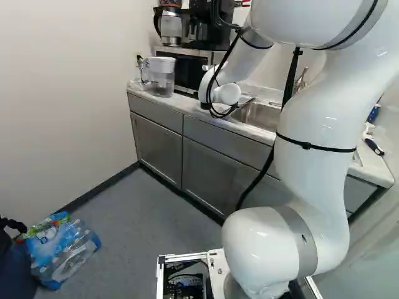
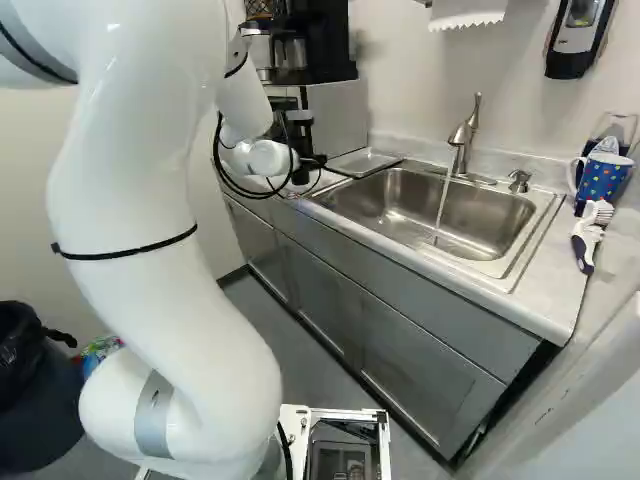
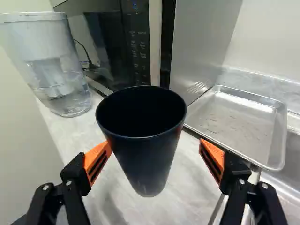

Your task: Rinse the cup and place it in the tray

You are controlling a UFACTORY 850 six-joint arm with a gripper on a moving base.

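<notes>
On the pale counter point(image 3: 187, 199), the dark cup point(image 3: 146, 161) is placed between the spread fingers of the gripper point(image 2: 314, 161), with a gap left at one pad. Nearby, the metal tray point(image 3: 234, 124) is set beside the sink point(image 2: 375, 205); a water pitcher point(image 3: 33, 47) is seen near the microwave point(image 3: 136, 47). Into the sink, water point(image 2: 443, 205) is poured by the tap point(image 2: 464, 140)

And here the dark, tapered, smooth-sided cup point(image 3: 147, 154) is standing upright on the pale desk point(image 3: 187, 192), its round mouth facing up, its inside showing too dark to read. Near it, the shallow, silver metal rectangular tray point(image 3: 234, 124) is lying face up beside the stainless-steel sink point(image 2: 400, 205), its raised rim catching light.
</notes>
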